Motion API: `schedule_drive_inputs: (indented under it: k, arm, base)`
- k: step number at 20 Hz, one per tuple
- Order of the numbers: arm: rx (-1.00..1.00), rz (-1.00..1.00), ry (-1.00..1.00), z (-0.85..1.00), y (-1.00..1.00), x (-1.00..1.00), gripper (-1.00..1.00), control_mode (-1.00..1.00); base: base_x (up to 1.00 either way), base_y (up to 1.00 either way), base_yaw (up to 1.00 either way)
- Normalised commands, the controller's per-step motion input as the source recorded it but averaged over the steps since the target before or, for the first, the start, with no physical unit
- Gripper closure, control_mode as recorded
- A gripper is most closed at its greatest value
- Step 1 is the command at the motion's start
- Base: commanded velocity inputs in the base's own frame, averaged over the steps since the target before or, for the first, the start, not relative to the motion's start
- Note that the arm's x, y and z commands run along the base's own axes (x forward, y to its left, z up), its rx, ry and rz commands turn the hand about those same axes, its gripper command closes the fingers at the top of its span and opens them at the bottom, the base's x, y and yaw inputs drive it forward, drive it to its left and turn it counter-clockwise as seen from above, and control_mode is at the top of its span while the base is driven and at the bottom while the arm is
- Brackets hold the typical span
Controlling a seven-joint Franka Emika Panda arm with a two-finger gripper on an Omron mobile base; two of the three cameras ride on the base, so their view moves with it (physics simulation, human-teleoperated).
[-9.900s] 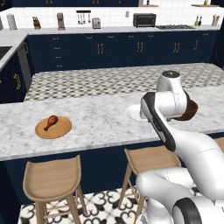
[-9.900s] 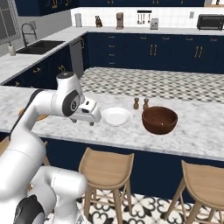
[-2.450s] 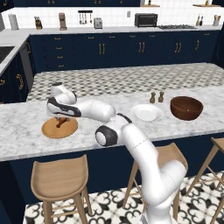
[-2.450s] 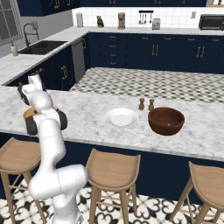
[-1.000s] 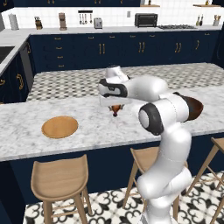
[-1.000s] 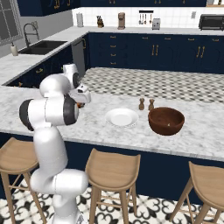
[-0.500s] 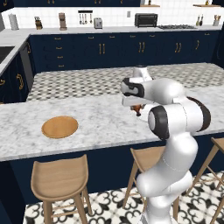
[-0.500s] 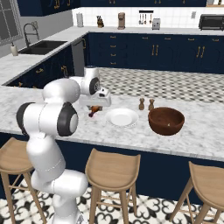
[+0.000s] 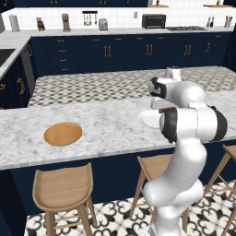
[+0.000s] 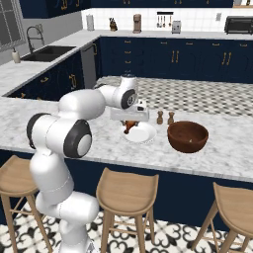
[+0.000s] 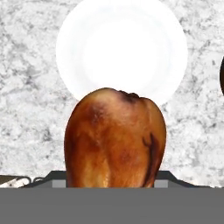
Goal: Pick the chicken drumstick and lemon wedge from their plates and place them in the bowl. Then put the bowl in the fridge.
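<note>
Chicken drumstick (image 11: 115, 138) being gripped in the pincer (image 10: 129, 123), being held above the white plate (image 10: 140, 134) on the marble table (image 10: 232, 148), wooden bowl (image 10: 188, 136) sitting just beside, tan plate (image 9: 63, 133) lying well apart

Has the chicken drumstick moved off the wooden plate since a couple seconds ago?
Yes. The chicken drumstick, held in the gripper, has travelled right from the wooden plate and now hangs over the white plate.

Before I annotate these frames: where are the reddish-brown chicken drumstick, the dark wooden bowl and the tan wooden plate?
reddish-brown chicken drumstick (image 11: 115, 138), hand view, its bulbous end
dark wooden bowl (image 10: 188, 136), right base view, inner wall
tan wooden plate (image 9: 63, 133), left base view, its middle
</note>
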Motion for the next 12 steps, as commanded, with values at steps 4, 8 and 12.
schedule_drive_inputs:
  k: [4, 8, 12]
  arm:
    - [0.0, 0.0, 0.06, 0.0, -0.65, 0.0, 1.0, -1.0]
    - [-0.01, -0.01, 0.08, 0.0, -0.46, 0.0, 1.0, -1.0]
    - [0.0, -0.01, 0.05, 0.0, -0.64, 0.05, 1.0, -1.0]
  base:
    - [0.0, 0.0, 0.0]
    - [0.0, 0.0, 0.0]
    - [0.0, 0.0, 0.0]
